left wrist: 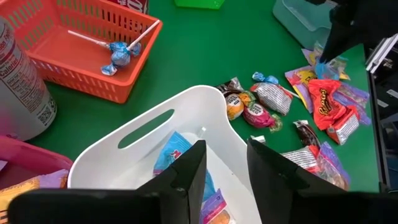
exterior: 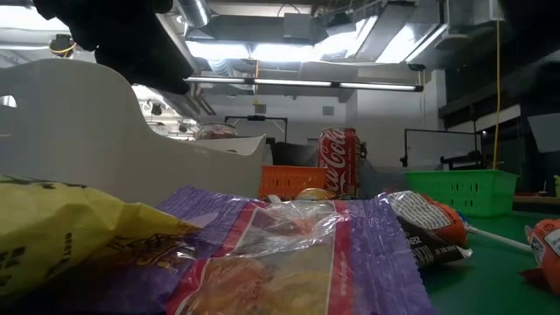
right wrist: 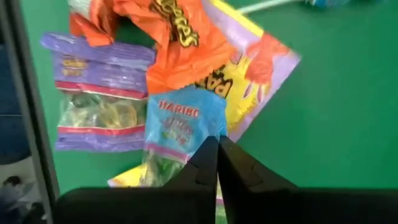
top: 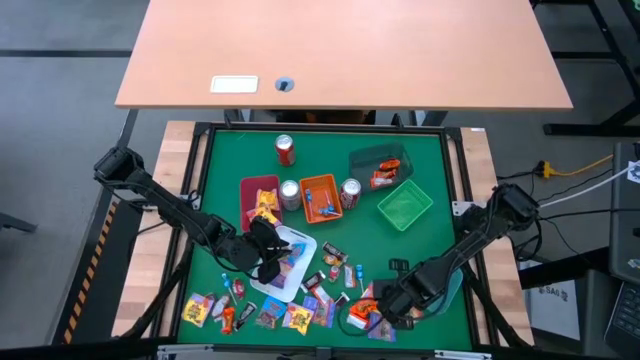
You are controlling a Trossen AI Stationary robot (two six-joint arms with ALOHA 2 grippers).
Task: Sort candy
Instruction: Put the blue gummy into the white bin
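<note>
My right gripper [right wrist: 217, 144] is down at the near edge of the green mat [top: 420, 250], and its two fingers are pressed together with no gap between them. Their tips sit on the lower edge of a light blue gummy bag [right wrist: 180, 127]. I judge that they pinch the edge of its wrapper, but the fingers hide the contact, so I cannot be sure that the bag is really caught.

Just beyond the tips lies an orange peanut-butter-cup wrapper [right wrist: 180, 37], which the blue bag overlaps. A purple bag [right wrist: 99, 93] lies at one side, and a yellow and purple pack [right wrist: 249, 81] at the other side, partly under the blue one.

To do this step well, I think I should lift slowly and straight up, and watch if the blue bag comes alone. The orange wrapper lies partly under it and can be dragged along. If only the thin edge is caught, the bag may slip out, so I should not swing fast toward the trays.

My left gripper [left wrist: 225, 163] hangs with its fingers apart and nothing between them, over the white tray [left wrist: 155, 118] that already has some candy inside. More candy [left wrist: 261, 102] lies on the mat beyond this tray.
</note>
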